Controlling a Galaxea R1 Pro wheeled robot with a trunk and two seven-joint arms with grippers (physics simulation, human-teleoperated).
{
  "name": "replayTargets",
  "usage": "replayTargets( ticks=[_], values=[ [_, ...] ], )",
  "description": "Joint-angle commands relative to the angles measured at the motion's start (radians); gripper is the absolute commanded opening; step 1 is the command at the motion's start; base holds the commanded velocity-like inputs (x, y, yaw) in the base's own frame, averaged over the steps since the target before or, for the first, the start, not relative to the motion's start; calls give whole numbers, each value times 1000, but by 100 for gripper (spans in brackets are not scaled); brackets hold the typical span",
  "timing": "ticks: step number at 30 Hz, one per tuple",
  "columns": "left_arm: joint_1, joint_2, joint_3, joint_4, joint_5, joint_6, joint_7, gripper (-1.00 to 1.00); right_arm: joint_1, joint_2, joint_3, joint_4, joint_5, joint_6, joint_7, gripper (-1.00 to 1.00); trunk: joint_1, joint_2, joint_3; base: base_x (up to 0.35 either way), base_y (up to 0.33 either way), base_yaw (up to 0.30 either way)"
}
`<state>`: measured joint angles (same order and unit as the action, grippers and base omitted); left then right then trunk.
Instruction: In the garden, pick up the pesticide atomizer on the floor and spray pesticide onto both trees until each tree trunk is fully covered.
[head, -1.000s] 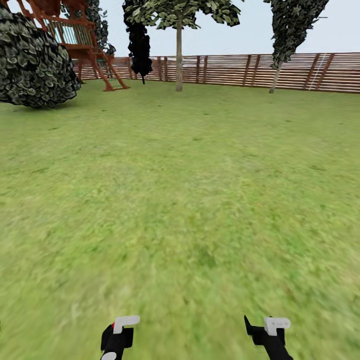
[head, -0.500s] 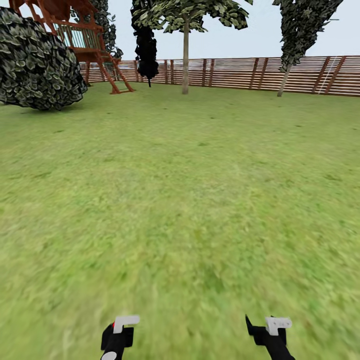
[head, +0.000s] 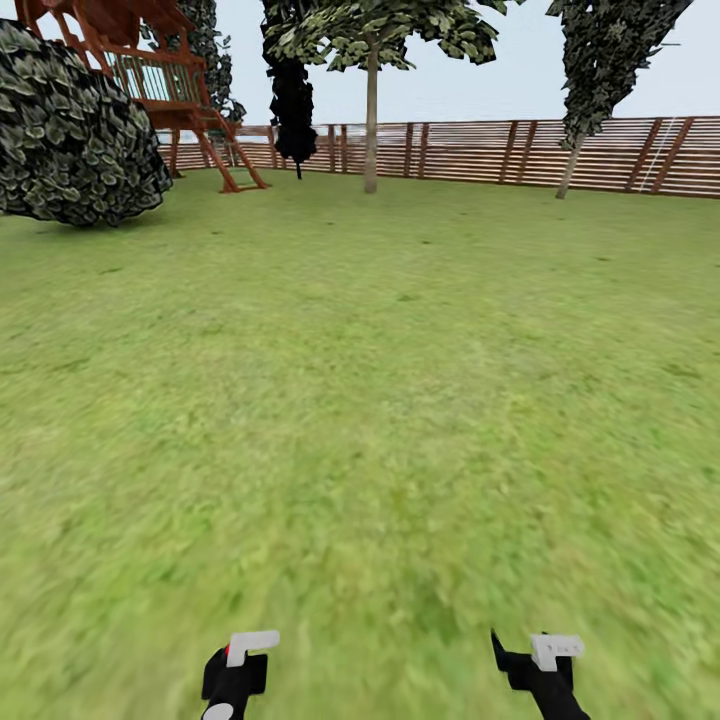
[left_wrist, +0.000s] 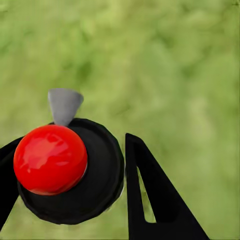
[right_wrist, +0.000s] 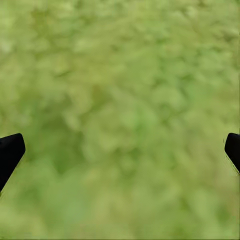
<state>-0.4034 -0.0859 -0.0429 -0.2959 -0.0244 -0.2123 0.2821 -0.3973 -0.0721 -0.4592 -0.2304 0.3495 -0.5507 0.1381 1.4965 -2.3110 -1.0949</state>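
Your green lawn (head: 380, 400) blurs toward you. The rust-red wooden play tower (head: 150, 70) and the tall trees' dark leaf crowns (head: 610, 50) are cut off at the top edge.

A wide green lawn (head: 380, 380) runs to a brown horizontal-slat wooden fence (head: 480, 152) along the far edge. A reddish wooden play structure (head: 150, 70) stands at the far left, beside a large round dark bush (head: 75, 140) (its leaves pale-edged). Above the fence the sky (head: 520, 70) is flat, pale grey-blue. The light is even, with soft shadow under the bush.
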Motion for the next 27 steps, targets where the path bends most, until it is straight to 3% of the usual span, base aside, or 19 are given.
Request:
replayTargets(
  ticks=[1, 10, 27],
  values=[
    [0, 0, 0, 0, 0, 0, 0, -100, 0, 0, 0, 0, 0, 0, 0, 100, 0, 0, 2, 339, 0, 0],
    [0, 0, 0, 1, 0, 0, 0, -100, 0, 0, 0, -1, 0, 0, 0, 100, 0, 0, 14, 339, 0, 0],
    [0, 0, 0, 3, 0, 0, 0, -100, 0, 1, 1, 0, 0, 0, 0, 100, 0, 0, 15, 339, 0, 0]
  ],
)
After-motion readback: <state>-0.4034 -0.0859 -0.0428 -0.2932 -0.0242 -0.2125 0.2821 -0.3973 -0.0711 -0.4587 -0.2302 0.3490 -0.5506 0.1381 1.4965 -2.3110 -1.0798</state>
